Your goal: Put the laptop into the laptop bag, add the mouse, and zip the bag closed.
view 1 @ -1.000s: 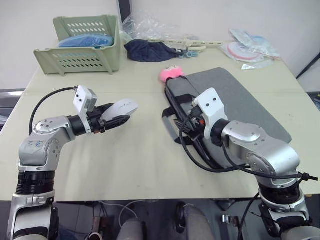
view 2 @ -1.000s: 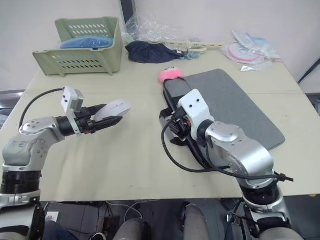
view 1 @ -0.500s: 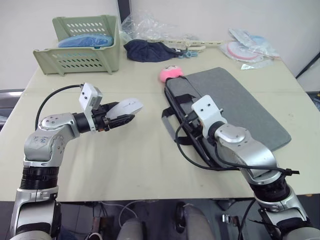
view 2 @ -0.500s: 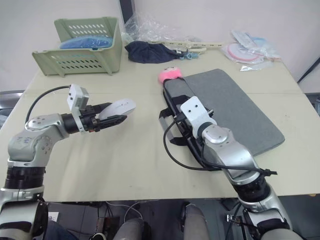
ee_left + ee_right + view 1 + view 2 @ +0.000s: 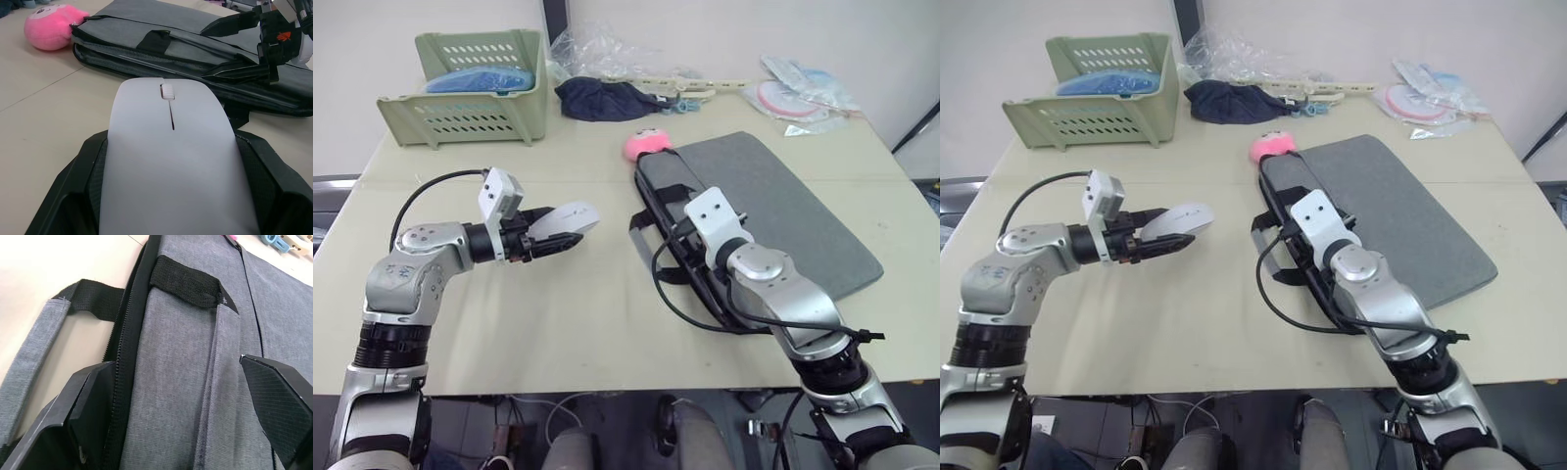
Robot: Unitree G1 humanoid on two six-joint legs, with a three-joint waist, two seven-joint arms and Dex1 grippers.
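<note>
One smooth white mouse [image 5: 171,161], with a small scroll wheel and a thin seam, sits clamped in the left gripper [image 5: 553,235] above the table [image 5: 587,313]. One grey laptop bag [image 5: 783,211] lies flat to its right; the right gripper [image 5: 186,416] has its jaws spread wide over the bag's zipper edge, holding nothing.

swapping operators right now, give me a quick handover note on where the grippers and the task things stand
Left gripper: shut on the small white oval mouse, held above the table left of the flat grey fabric laptop bag.
Right gripper: fingers open, down over the bag's zipper edge by its black strap handles.
Laptop: cannot be seen; cannot tell whether it is inside.
Left to do: confirm the laptop, put the mouse into the bag, zip it closed.
</note>
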